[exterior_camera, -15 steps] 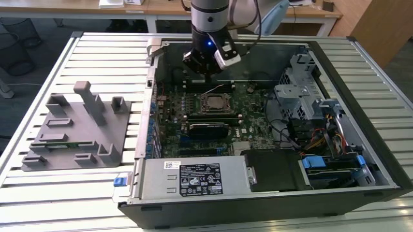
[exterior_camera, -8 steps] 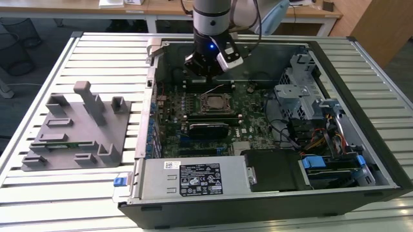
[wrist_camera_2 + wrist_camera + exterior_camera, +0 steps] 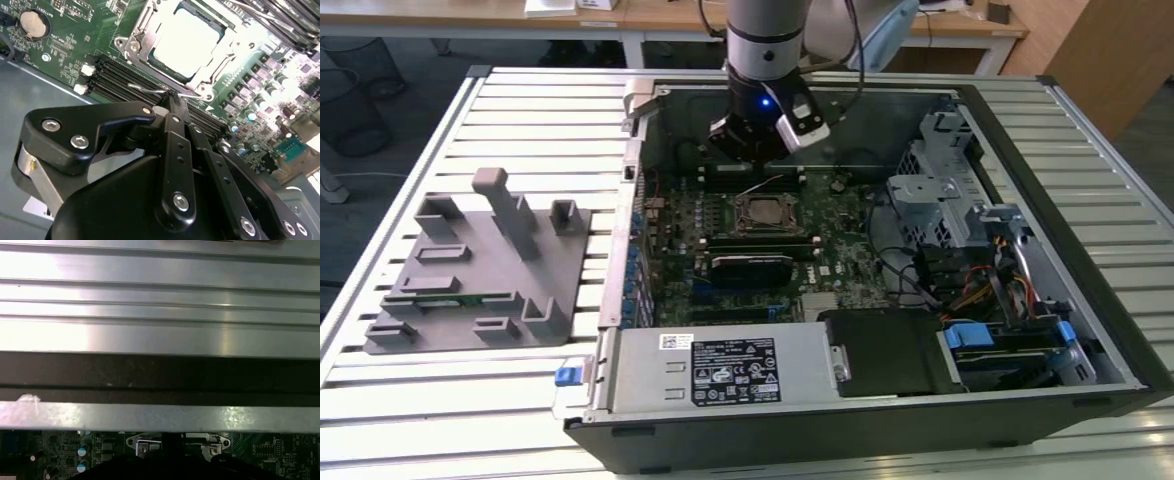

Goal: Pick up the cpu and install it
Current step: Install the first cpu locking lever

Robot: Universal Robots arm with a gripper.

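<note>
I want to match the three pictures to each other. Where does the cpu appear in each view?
Exterior view: the cpu sits in the socket at the middle of the motherboard, below the gripper.
Second wrist view: it lies inside the metal socket frame, beyond the gripper.
First wrist view: I cannot make it out.
Shared landmark: the socket frame.

CPU seated in the motherboard socket

The cpu (image 3: 186, 41) lies flat inside the socket's metal frame (image 3: 131, 47), its pale silvery top facing up; in the exterior view it (image 3: 759, 212) sits near the motherboard's (image 3: 843, 250) middle.
</note>
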